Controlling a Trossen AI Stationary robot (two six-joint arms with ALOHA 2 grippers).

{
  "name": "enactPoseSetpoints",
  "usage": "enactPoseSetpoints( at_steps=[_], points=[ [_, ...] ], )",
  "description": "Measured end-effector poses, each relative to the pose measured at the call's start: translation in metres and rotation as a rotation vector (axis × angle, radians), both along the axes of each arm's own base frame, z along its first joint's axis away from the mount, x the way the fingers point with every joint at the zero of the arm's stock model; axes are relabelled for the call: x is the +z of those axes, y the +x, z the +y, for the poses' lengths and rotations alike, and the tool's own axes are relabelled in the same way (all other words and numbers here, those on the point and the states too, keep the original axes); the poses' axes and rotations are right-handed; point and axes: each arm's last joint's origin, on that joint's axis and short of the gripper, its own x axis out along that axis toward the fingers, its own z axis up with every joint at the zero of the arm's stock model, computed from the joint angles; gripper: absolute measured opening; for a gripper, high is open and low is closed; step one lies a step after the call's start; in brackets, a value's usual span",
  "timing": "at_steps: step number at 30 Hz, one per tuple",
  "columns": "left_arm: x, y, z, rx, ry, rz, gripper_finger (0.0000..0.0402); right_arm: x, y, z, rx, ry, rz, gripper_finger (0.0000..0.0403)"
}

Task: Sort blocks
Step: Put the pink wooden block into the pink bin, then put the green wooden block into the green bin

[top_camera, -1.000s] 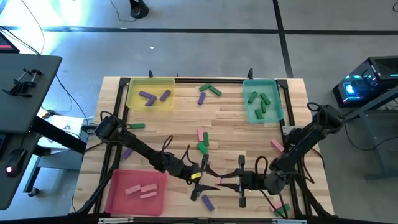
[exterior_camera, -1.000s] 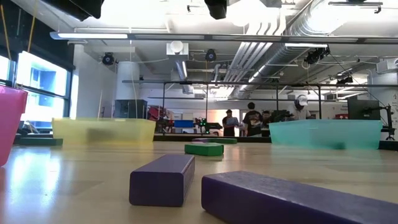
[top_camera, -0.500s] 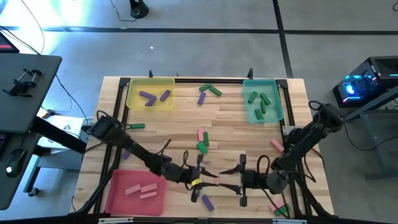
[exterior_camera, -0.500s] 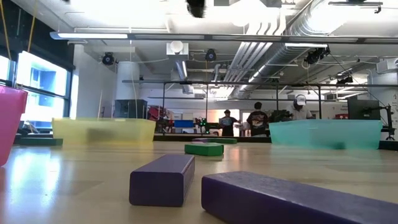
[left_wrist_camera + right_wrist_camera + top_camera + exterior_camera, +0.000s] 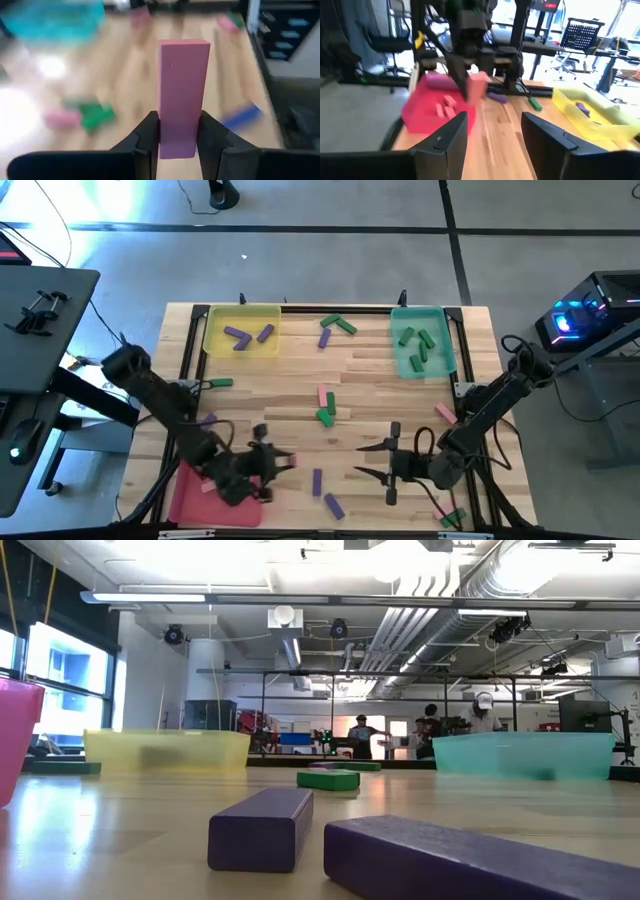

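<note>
My left gripper [image 5: 268, 463] is shut on a pink block [image 5: 284, 459] beside the right rim of the red tray [image 5: 200, 498], which holds three pink blocks. My right gripper [image 5: 368, 461] stands open near the front edge, to the right of the left gripper, with nothing between its fingers [image 5: 451, 134]. Loose green, pink and purple blocks lie flat on the table, among them two purple ones [image 5: 317, 481] [image 5: 333, 505] between the grippers. The low view shows those purple blocks [image 5: 262, 828] close up and neither gripper. My left gripper pinches the pink block between its two fingers [image 5: 150, 134], on the two long sides near the block's near end [image 5: 176, 142]. The block runs on past the fingertips, in line with them, toward the table's right. It hangs clear of the table [image 5: 478, 87].
The yellow tray [image 5: 242, 330] with purple blocks stands at the far left, and the teal tray [image 5: 423, 340] with green blocks at the far right. A green and a pink block [image 5: 452, 517] lie at the front right corner. People stand in the room beyond.
My left gripper has shut on the pink block while my right gripper opened and let it go. The left gripper has then carried the block toward the table's left edge, up to the red tray. The right gripper has barely moved.
</note>
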Motion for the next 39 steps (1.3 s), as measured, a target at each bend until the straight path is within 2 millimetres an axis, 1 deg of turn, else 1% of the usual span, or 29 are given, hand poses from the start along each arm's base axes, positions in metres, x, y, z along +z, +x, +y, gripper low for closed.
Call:
enactPoseSetpoints(
  at_steps=[3,8,12,17,21,27,30,33,36,39],
  points=[
    [-0.006,-0.027,-0.007,0.016,-0.160,0.152,0.0069,-0.003,0.004,-0.005,-0.019,-0.025,0.025,0.0172],
    [-0.028,-0.063,-0.020,0.124,-0.375,0.483,0.0069,-0.006,0.010,-0.015,-0.056,-0.043,0.050,0.0172],
    [-0.048,-0.078,-0.036,0.176,-0.445,0.669,0.0069,-0.006,0.014,-0.019,-0.074,-0.039,0.054,0.0172],
    [-0.079,-0.085,-0.049,0.217,-0.401,0.832,0.0076,-0.006,0.016,-0.022,-0.080,0.000,0.051,0.0172],
    [-0.092,-0.085,-0.052,0.240,-0.365,0.895,0.0079,-0.007,0.016,-0.021,-0.070,0.014,0.052,0.0172],
    [-0.090,-0.086,-0.048,0.267,-0.358,0.881,0.0093,-0.009,0.016,-0.022,-0.073,0.044,0.065,0.0172],
    [-0.085,-0.087,-0.045,0.277,-0.356,0.853,0.0115,-0.010,0.016,-0.022,-0.074,0.039,0.072,0.0172],
    [-0.086,-0.090,-0.038,0.325,-0.316,0.853,0.0147,-0.010,0.016,-0.022,-0.074,0.036,0.075,0.0172],
    [-0.079,-0.089,-0.040,0.336,-0.355,0.837,0.0179,-0.011,0.015,-0.022,-0.074,0.037,0.080,0.0172],
    [-0.080,-0.090,-0.038,0.333,-0.338,0.853,0.0204,-0.012,0.015,-0.022,-0.077,0.040,0.094,0.0172]
  ],
)
